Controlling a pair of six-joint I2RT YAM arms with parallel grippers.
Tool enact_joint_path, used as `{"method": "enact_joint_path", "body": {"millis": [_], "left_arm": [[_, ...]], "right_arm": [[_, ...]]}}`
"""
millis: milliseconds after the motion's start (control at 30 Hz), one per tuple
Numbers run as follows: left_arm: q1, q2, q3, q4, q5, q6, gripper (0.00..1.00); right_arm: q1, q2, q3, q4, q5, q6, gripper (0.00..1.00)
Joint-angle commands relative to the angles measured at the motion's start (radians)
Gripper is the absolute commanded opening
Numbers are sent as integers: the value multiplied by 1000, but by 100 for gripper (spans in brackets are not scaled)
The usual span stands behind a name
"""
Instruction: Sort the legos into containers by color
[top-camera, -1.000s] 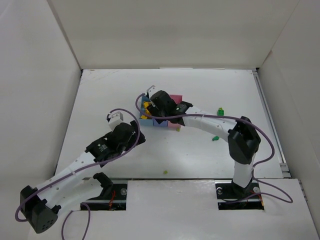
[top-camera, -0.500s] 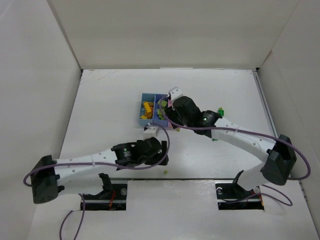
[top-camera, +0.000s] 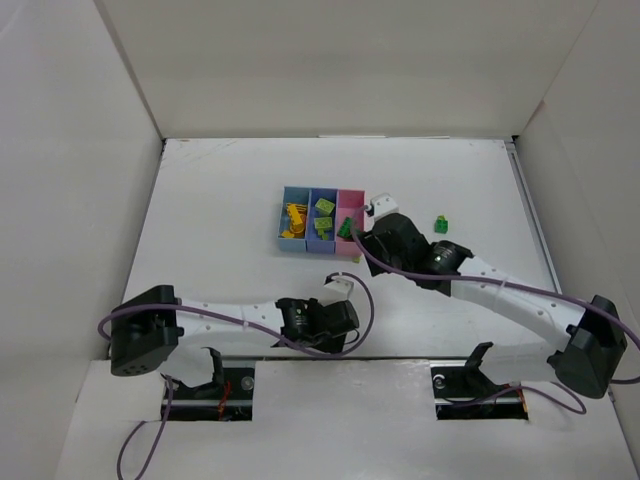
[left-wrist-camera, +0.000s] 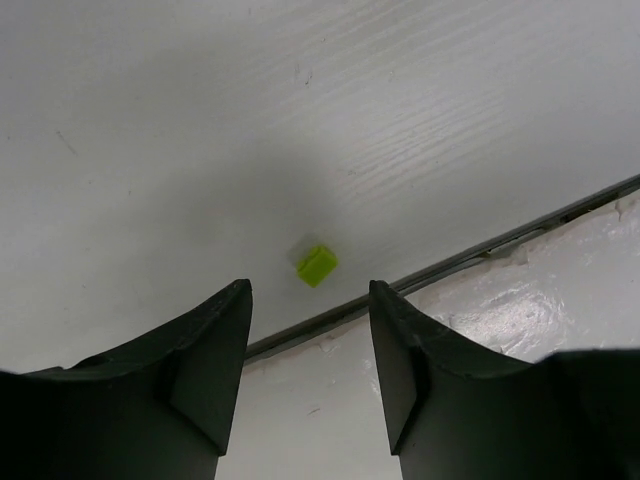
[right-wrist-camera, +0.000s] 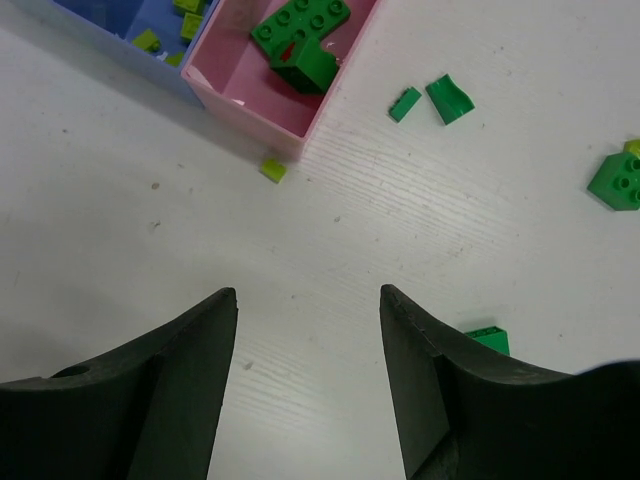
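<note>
Lime brick, well apart from the containers, sits unheld before the left gripper's parted fingers; next, likely, lower and pinch. Right gripper gapes empty.

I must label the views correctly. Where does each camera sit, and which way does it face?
Top: above and behind the robot, looking down on the table; left arm and right arm show.
Left wrist: on the left arm, facing down at a lime brick by the table's edge; left fingers show.
Right wrist: on the right arm, facing down beside the pink bin; right fingers show.
Shared: top and right wrist show the pink bin holding a dark green brick.
</note>
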Motion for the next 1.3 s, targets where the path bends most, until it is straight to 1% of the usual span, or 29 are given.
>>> {"method": "enact_joint_path", "body": {"millis": [0,67,133,200,333,367,433,500,633,833,1100,1267], "left_arm": [[-2,-4,38,16,-26,27,46],[-2,8,38,16,-35,27,46],[-2,26,38,16,-35,36,43],[-2,26,38,36,-4,59,42],[-2,37,38,45,-4,59,42],[-2,48,38,45,-4,59,40],[-2,48,38,45,-4,59,40],[-2,57,48,45,-4,59,34],[-11,88,57,32,-4,59,30],[-21,97,58,-2,-4,49,30],[-21,126,58,-2,-13,49,20],[-30,126,67,-2,-24,49,20]], "right_arm": [[-11,-27,-4,-4,33,25,64],[-11,-27,-4,-4,42,25,64],[-11,-27,-4,-4,43,25,64],[-11,-36,-4,-4,43,25,64],[-11,-45,-13,-4,43,25,64],[-11,-45,-22,-4,43,34,64],[-11,-56,-23,-4,43,34,64],[-11,-74,-32,-13,43,34,64],[-11,-94,-32,-13,53,34,64],[-11,-113,-50,-13,53,43,64],[-11,-122,-59,-24,62,43,64],[-11,-122,-59,-24,62,53,64]]}}
